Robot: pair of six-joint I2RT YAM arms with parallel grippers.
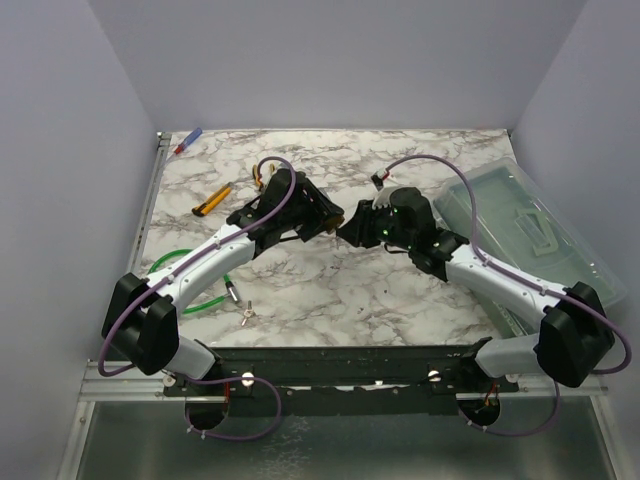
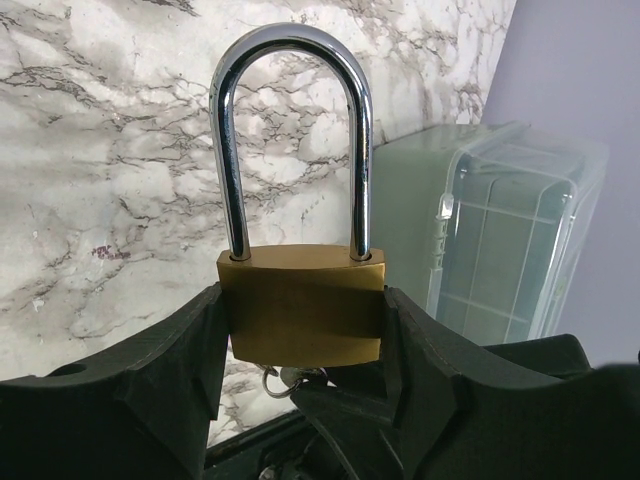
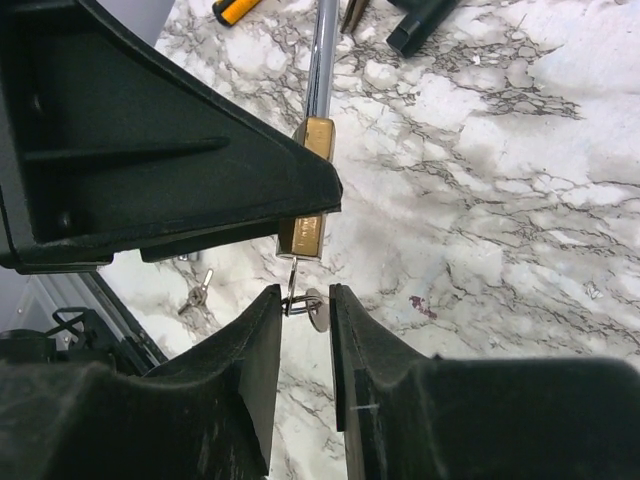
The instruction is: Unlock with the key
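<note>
A brass padlock (image 2: 304,300) with a closed steel shackle is clamped by its body between my left gripper's fingers (image 2: 180,350). My left gripper (image 1: 333,214) holds it above the table's middle. A key (image 3: 295,268) hangs from the padlock's underside, with a key ring (image 3: 296,300) and a round silver piece on it. My right gripper (image 3: 305,296) sits just under the padlock (image 3: 310,190). Its jaws stand a little apart on either side of the ring and round piece. In the top view my right gripper (image 1: 352,228) meets the left one tip to tip.
A clear plastic box (image 1: 525,225) lies at the right and shows in the left wrist view (image 2: 510,230). Spare keys (image 1: 240,305) lie front left by a green cable (image 1: 190,290). A yellow-black knife (image 1: 212,203) and a blue-red pen (image 1: 187,141) lie back left.
</note>
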